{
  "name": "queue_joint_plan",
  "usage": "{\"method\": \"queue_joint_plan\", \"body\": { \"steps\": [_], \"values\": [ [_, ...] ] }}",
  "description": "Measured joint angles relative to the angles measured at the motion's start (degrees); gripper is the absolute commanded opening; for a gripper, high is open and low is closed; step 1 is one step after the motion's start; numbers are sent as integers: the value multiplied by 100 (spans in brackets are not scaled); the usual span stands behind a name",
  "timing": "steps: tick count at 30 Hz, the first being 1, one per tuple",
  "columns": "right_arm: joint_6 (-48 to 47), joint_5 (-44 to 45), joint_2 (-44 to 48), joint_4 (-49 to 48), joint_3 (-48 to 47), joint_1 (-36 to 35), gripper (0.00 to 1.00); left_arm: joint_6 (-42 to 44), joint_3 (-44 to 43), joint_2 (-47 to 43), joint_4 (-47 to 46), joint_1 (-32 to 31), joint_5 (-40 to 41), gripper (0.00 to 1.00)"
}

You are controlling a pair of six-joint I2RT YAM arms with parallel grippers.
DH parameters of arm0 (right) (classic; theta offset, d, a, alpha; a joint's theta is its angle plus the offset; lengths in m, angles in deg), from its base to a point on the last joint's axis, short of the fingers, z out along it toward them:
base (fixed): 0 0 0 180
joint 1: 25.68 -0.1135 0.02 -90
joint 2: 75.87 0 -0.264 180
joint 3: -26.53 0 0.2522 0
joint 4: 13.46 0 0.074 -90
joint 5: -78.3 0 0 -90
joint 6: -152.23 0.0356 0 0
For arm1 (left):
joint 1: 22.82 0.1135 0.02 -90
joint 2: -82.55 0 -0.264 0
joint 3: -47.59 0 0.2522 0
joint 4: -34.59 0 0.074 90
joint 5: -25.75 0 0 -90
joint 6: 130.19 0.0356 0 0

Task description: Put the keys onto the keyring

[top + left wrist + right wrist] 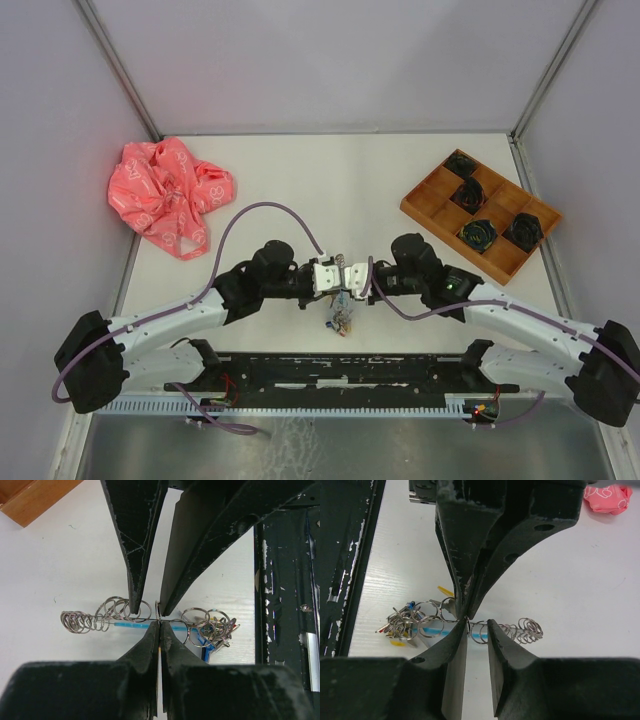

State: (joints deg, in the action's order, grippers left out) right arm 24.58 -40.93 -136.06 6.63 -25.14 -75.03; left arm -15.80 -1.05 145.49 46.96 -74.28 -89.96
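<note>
Setup is a plain white table (pixel 300 180) boxed in by pale grey walls (pixel 330 60), with a black mounting rail (pixel 340 375) along the near edge where both arms are bolted. A crumpled pink plastic bag (pixel 165 195) sits in the far-left corner. Over on the right there's a wooden tray (pixel 430 200) with compartments, and a few of them hold dark round things (pixel 478 235) I can't make out.

Both arms meet over the middle of the table, near the front. The left gripper (pixel 159 627) is pinched fully together on a thin bit of the keyring chain (pixel 120 609), about halfway along it. The right gripper (pixel 477 624) straddles the same spot from the opposite side, its fingers only a crack apart with table showing through the gap, so it doesn't look like it's clamping anything.

The chain is held up off the table, and the keys (pixel 216 630) are bunched up at the end nearest the rail.
</note>
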Motion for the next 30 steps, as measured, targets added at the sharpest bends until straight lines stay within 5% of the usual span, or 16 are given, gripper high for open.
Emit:
{"method": "queue_joint_plan", "body": {
  "steps": [23,30],
  "values": [
    [337,-750,-199,-481,186,411,19,11,39,-74,-190,0,-39,3],
    [304,-892,-275,-437,181,411,1,13,39,-70,-133,0,-37,3]
  ]
}}
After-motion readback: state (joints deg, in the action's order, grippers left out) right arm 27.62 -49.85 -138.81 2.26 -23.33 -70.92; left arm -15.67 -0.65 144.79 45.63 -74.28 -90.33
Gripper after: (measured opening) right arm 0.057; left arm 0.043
